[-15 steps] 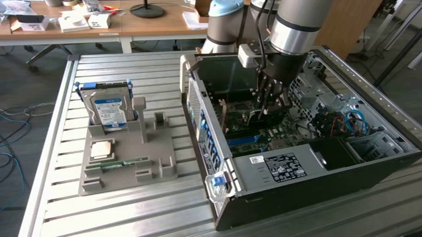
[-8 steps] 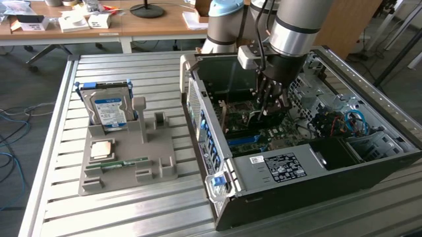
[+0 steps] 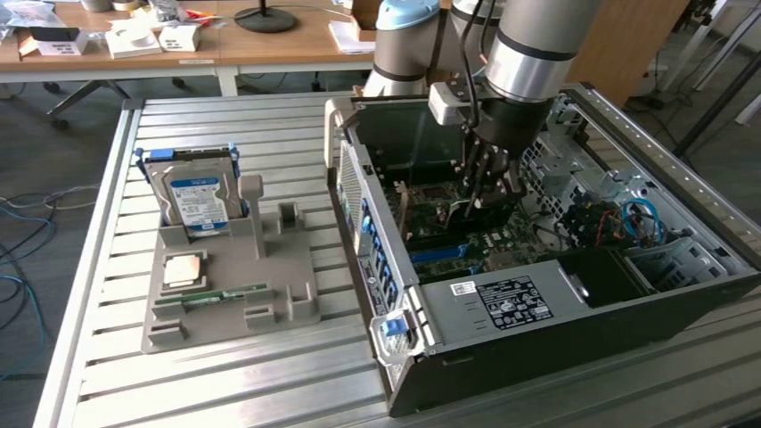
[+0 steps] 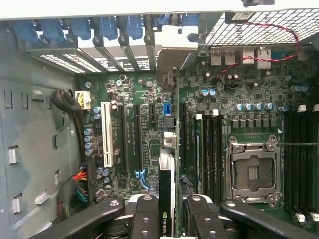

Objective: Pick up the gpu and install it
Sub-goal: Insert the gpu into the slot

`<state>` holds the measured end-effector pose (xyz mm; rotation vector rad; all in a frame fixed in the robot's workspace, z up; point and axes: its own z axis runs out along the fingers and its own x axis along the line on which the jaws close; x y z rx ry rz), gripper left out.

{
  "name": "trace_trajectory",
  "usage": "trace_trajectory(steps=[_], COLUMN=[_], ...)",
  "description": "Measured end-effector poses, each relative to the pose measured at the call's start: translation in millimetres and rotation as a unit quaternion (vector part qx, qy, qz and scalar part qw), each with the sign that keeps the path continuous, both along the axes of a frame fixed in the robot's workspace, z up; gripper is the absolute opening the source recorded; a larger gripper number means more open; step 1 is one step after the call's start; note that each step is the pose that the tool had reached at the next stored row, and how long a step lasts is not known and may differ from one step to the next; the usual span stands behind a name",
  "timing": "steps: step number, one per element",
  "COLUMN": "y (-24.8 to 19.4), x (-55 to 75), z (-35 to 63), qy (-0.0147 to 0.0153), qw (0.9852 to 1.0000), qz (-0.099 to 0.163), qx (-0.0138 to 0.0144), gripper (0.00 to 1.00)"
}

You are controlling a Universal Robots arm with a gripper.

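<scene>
Gpu (image 4: pixel 166 181) pinched edge-on in my gripper (image 4: pixel 172 204) above motherboard (image 4: pixel 149 94) slots; thin, stiff, light, fragile; grip bare edges.

narrow room inside the open case
the computer case (image 3: pixel 535 374) is open on top, and the arm (image 3: pixel 523 53) reaches down through this opening. the gripper (image 4: pixel 172 206) with the gpu (image 4: pixel 166 184) hangs over the slots (image 4: pixel 127 139); a cable bundle (image 4: pixel 75 184) stands close on one side, the low cpu socket (image 4: pixel 251 169) on the other. blue clips (image 4: pixel 107 27) line the rear edge.
</scene>
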<state>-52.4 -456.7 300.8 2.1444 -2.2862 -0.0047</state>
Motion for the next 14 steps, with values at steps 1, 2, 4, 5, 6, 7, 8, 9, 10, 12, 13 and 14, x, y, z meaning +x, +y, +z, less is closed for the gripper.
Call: trace_trajectory(steps=[1, 2, 4, 5, 6, 7, 8, 9, 10, 12, 13, 14], y=[0.0, 0.0, 0.0, 0.0, 0.0, 0.0, 0.0, 0.0, 0.0, 0.0, 0.0, 0.0], x=[0.0, 0.0, 0.0, 0.0, 0.0, 0.0, 0.0, 0.0, 0.0, 0.0, 0.0, 0.0], z=[-0.8, -1.2, -1.1, -1.1, -1.2, -1.3, -2.0, -3.1, -4.1, -5.9, -6.7, -7.2], qy=[0.0000, 0.0000, 0.0001, 0.0001, 0.0001, 0.0001, 0.0000, 0.0000, 0.0000, 0.0000, 0.0000, 0.0000], qw=[1.0000, 1.0000, 1.0000, 1.0000, 1.0000, 1.0000, 1.0000, 1.0000, 1.0000, 1.0000, 1.0000, 1.0000], qz=[0.000, 0.000, 0.000, 0.000, 0.000, 0.000, 0.000, 0.000, 0.000, 0.000, 0.000, 0.000], qx=[0.0000, -0.0001, -0.0002, -0.0002, -0.0002, -0.0001, 0.0001, 0.0001, 0.0000, 0.0000, 0.0000, -0.0001], gripper=[0.26, 0.26, 0.26, 0.26, 0.26, 0.26, 0.26, 0.26, 0.26, 0.26, 0.26, 0.26])
